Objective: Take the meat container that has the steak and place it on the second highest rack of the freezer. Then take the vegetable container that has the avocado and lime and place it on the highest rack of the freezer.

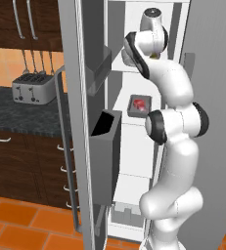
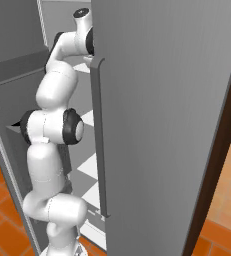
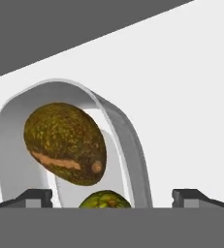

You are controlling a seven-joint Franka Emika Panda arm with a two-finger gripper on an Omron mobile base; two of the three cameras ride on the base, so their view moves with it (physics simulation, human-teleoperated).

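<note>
Avocado [image 3: 65, 143] & lime [image 3: 104, 199] in bowl [image 3: 128, 140], freezer [image 1: 134, 146] shelf.

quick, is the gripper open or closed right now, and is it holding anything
Gripper: open, fingertips spread wide, holding nothing. The white bowl with the avocado and lime sits just ahead of it.

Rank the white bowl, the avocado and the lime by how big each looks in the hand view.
1. The white bowl, largest, its rim arching around both fruits.
2. The avocado.
3. The lime, smallest as seen, but the picture's bottom band cuts it off, so its true size is unsure.
</note>
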